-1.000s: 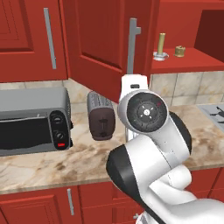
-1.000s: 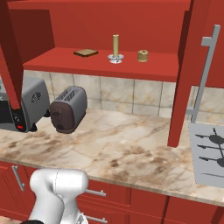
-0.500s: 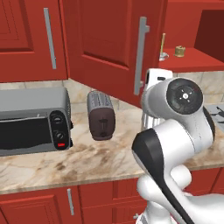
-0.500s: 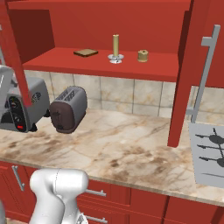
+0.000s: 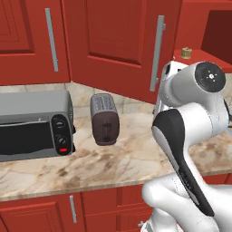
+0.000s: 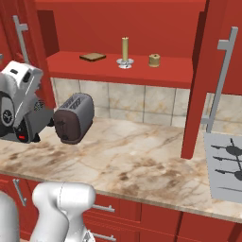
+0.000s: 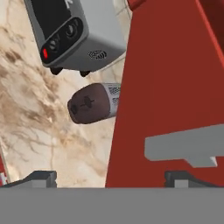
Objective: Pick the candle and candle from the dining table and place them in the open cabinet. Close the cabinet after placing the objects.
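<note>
Just ahead of the gripper [image 7: 109, 177], in the hand view, stands the red door [image 7: 175, 87] of the cabinet [image 6: 142, 71], with its grey bar handle [image 7: 183, 146] lying across close above the right fingertip [image 7: 186, 177]. The gripper's two dark tips stand far apart, wide, with nothing between them. Past the door's edge, to the gripper's left in that view, are the brown-fronted toaster [image 7: 92, 105] and the grey toaster oven [image 7: 74, 33] on the marbled bench [image 7: 35, 113].

In the right base view the slim candle on its clear dish [image 6: 125, 52] and the squat brass candle [image 6: 154, 60] stand on the cabinet's red inner shelf [image 6: 94, 66], near each other but apart, well off from the hand at the far left. A flat brown slab [image 6: 92, 56] lies on the same shelf beside them.
</note>
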